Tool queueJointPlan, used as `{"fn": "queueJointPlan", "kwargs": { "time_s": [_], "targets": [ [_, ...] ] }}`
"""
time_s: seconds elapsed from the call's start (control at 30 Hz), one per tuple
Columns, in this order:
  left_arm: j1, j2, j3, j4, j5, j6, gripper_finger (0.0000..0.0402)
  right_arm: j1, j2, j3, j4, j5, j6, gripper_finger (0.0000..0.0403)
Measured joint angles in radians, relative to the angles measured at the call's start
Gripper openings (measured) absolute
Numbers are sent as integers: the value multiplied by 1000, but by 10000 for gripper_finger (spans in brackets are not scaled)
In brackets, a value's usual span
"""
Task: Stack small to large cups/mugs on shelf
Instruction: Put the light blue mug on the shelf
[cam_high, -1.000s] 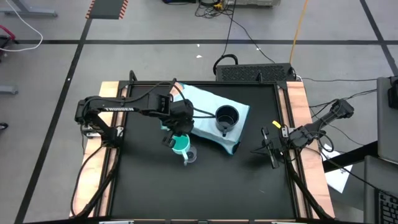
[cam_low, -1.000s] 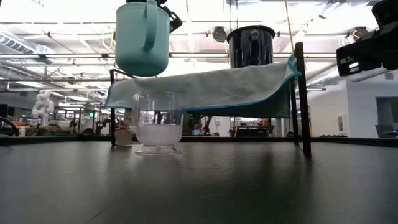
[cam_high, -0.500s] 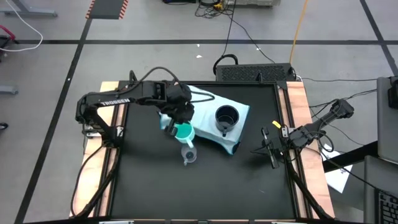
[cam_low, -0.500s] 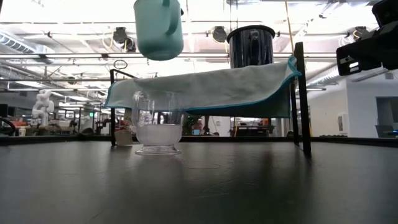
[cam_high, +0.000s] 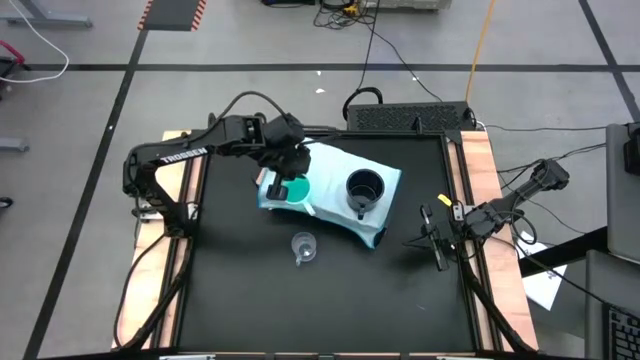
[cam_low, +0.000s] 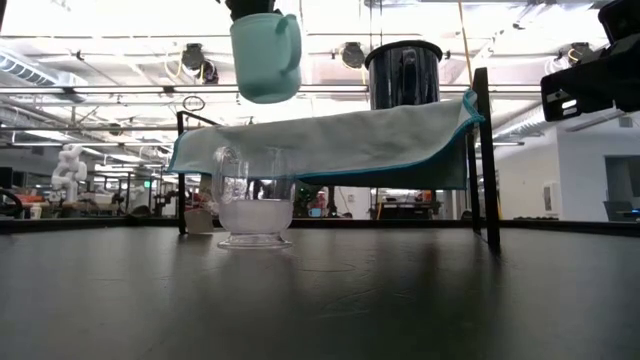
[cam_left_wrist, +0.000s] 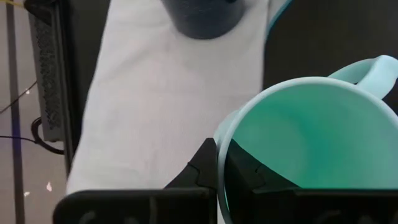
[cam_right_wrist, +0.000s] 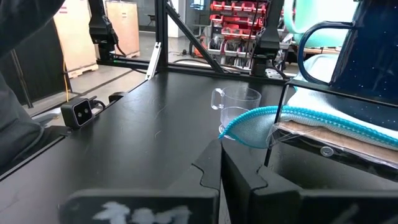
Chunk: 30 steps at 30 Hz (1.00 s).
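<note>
High view: I see my left gripper (cam_high: 283, 178) holding the teal mug (cam_high: 294, 188) over the cloth-draped shelf (cam_high: 330, 160); black mug (cam_high: 364, 187) upright on it.
Low view: teal mug hangs upright, handle toward the black mug; ribbed clear glass cup (cam_low: 254, 196) on the table.
Left wrist view: fingers pinch the smooth rim.
Right wrist view: right gripper (cam_right_wrist: 222, 155) closed, idle, near the table's right edge.

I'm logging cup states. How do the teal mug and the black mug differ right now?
The teal mug hangs in the air, held by the left gripper; the black mug stands on the shelf. The teal mug looks smaller and pale; the black mug is bigger and dark. Both are upright with handles.
</note>
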<state>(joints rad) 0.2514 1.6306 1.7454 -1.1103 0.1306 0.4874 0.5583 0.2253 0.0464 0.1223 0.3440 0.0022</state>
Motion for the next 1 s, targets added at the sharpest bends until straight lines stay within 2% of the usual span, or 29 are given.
{"fn": "queueJointPlan", "kwargs": {
  "time_s": [0.33,0.63,0.77,1.0],
  "targets": [
    [52,17,2,19,0,7,7,0,0,0,1,0,-13,0],
    [44,70,14,70,7,54,7,-3,0,0,7,0,-15,0],
    [45,103,118,42,7,61,7,-3,0,0,6,1,-15,0],
    [47,175,387,-66,36,60,7,-3,1,-2,1,1,-13,0]
  ]
}}
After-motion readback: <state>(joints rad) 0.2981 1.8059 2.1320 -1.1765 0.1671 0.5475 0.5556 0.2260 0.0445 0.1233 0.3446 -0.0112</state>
